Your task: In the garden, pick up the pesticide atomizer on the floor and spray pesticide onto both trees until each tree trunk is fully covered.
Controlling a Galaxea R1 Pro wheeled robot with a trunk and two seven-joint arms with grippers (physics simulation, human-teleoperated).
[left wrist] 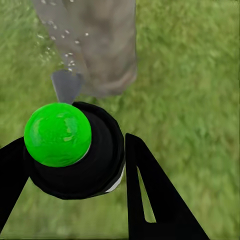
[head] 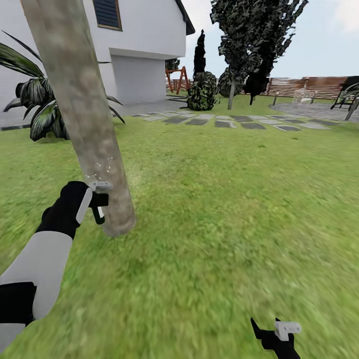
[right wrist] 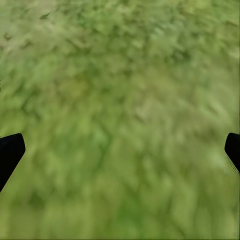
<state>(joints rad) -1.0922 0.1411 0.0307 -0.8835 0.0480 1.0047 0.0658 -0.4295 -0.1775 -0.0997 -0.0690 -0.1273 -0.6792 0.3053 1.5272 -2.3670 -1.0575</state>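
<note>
A thick tree trunk of mottled grey-tan bark leans across the left of the head view, rooted in the garden lawn. My left gripper is at the trunk's lower part, shut on the pesticide atomizer, a black body with a bright green round cap and a grey nozzle aimed at the trunk. Pale pesticide specks dot the bark just above the gripper, and the left wrist view shows them too. My right gripper hangs low at the right, open over bare grass.
A broad-leaved dark bush stands behind the trunk beside a white house. Grey stepping stones cross the lawn farther off, with dark columnar trees and a brown slat fence behind. Open grass spreads right of the trunk.
</note>
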